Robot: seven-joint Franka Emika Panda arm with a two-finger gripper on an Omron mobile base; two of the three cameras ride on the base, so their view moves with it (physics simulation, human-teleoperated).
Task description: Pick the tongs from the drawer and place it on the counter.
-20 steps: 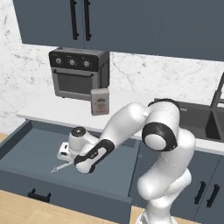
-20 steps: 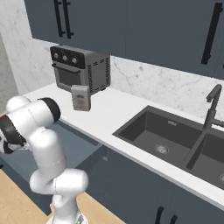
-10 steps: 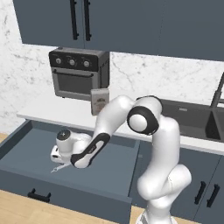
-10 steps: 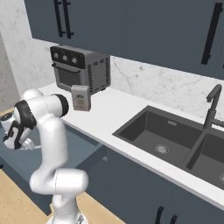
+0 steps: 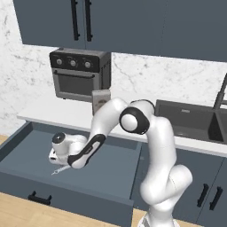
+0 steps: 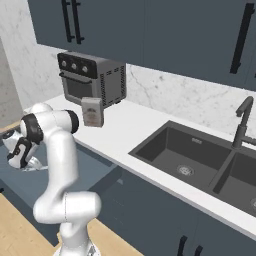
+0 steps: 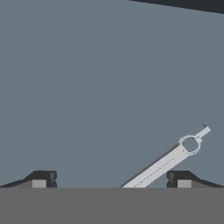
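Observation:
The slate-blue drawer [image 5: 108,170] stands pulled out below the white counter [image 5: 48,114]. On its floor lie the pale tongs [image 5: 59,170], near the front left. My gripper [image 5: 55,160] hangs low inside the drawer, right above them, open and holding nothing. In the hand view the tongs [image 7: 168,161] slant across the drawer floor [image 7: 109,87] between the two fingertips [image 7: 41,180], close to the right one, with the ringed end pointing up and right. From the right base view the gripper [image 6: 19,159] sits down in the drawer at the far left.
A toaster oven [image 5: 80,73] and a carton [image 5: 101,101] stand on the counter behind the drawer. The dark sink [image 5: 188,120] with its faucet lies to the right. Blue cabinet doors [image 5: 80,20] hang above. The drawer front carries a black bar handle [image 5: 37,198].
The arm has swung further left and down into the drawer, bringing the open gripper over the tongs. The tongs have not moved.

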